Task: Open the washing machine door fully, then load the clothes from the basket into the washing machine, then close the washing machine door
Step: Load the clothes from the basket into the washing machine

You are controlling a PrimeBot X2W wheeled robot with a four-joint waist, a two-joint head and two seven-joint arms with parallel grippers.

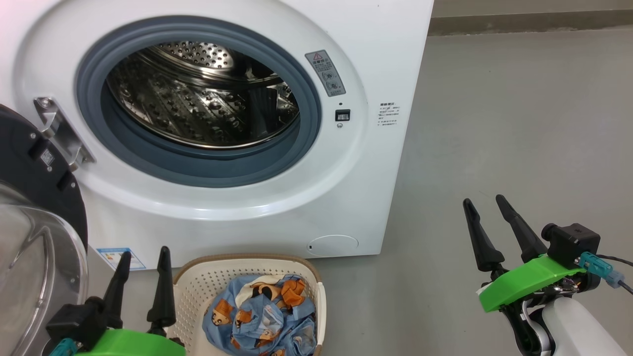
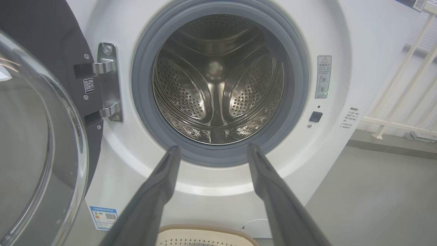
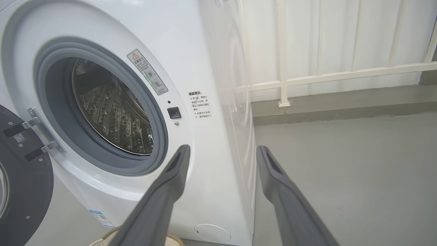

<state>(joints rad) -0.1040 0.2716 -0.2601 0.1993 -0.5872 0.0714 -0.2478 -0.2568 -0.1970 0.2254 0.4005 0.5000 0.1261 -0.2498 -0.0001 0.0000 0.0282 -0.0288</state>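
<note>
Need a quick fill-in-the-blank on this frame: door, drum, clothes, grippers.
1. The washing machine door stands ____.
2. The steel drum of the washing machine is ____.
3. The clothes lie in the ____.
4. The left gripper and the right gripper are open and hold ____.

Missing words: open; empty; basket; nothing.

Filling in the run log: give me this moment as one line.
door: open | drum: empty | clothes: in basket | left end effector: open, empty | right end effector: open, empty
</note>
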